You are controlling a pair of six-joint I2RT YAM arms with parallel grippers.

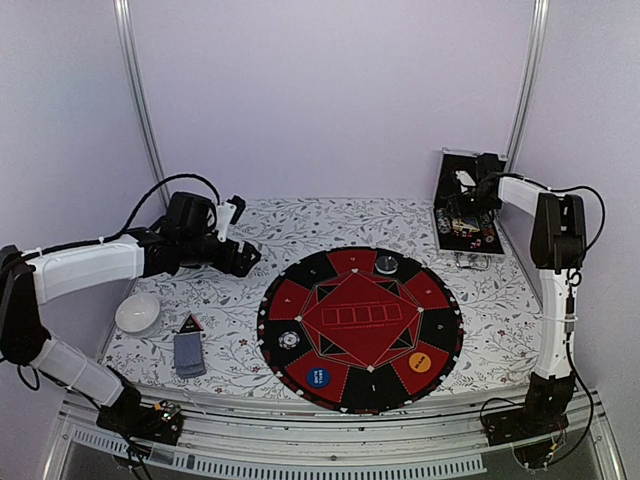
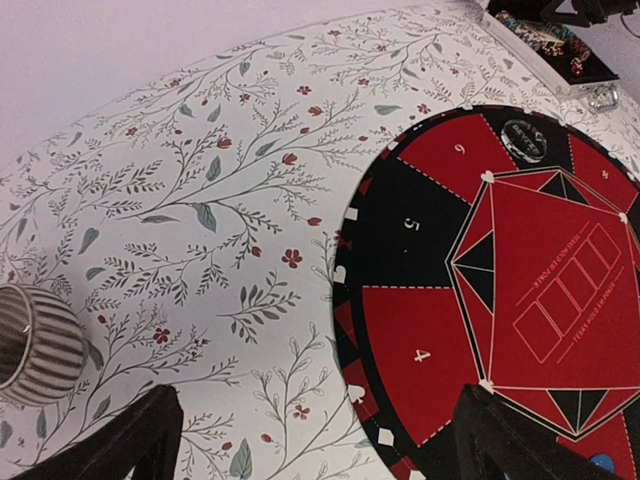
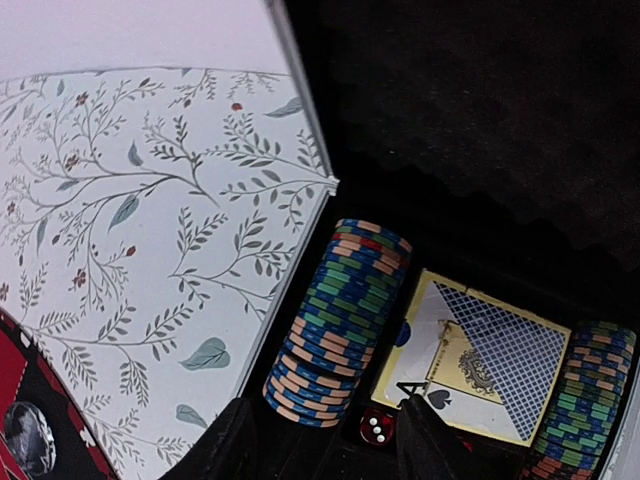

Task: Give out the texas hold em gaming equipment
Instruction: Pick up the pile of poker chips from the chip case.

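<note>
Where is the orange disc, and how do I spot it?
Find the big round red-and-black mat. Along its edge nearest the robot's bases lie two flat discs. The orange disc is the right one, on a red wedge; the blue disc sits to its left on red.

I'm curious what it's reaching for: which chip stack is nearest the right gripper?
The stack against the case wall, by the floral cloth, just ahead of the right gripper. The other stack lies beyond the cards.
</note>
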